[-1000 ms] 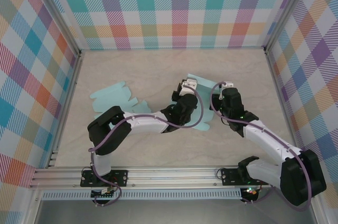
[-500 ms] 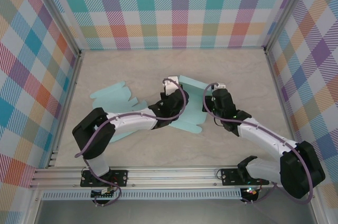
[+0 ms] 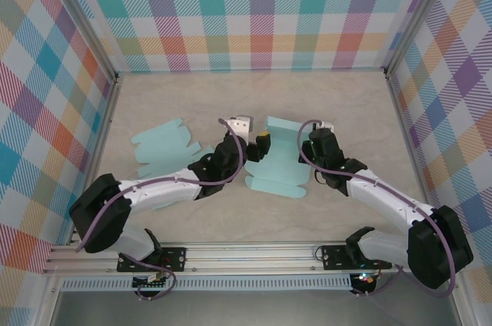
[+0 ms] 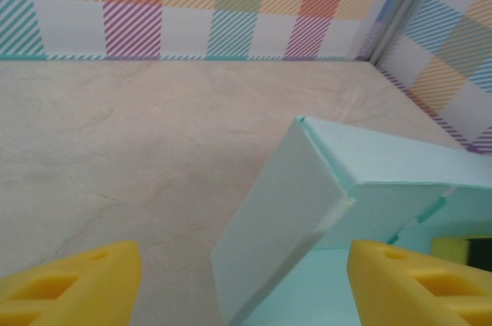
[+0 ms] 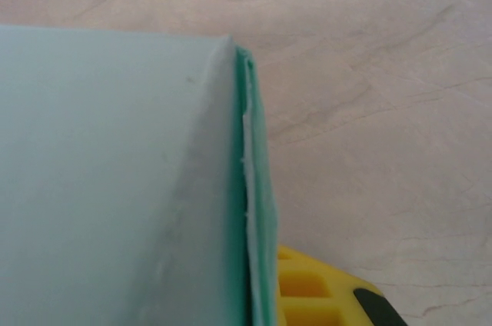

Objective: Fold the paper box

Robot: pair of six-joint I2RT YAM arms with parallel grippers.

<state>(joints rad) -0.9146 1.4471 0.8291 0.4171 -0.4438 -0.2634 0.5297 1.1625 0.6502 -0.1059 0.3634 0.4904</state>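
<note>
Where I work: a pale, marble-patterned table (image 3: 177, 95) lies under soft, even light. Walls (image 3: 254, 11) of pastel plaid in teal, orange, purple and yellow on white close it in along its far, left and right edges. Bare aluminium posts (image 3: 81, 18) stand at the two far corners, and a slotted aluminium rail (image 3: 254, 253) runs along the near edge.

The table (image 3: 192, 103) has a pale beige, marble-patterned top, enclosed on three sides by checked walls (image 3: 261, 11). One light teal paper item lies directly on it; my right gripper holds another above it. A flat blank (image 3: 161, 148), unfolded, lies left of centre. The paper box (image 3: 280, 161), partly folded with one panel tilted up, is held at centre, apart from the blank
</note>
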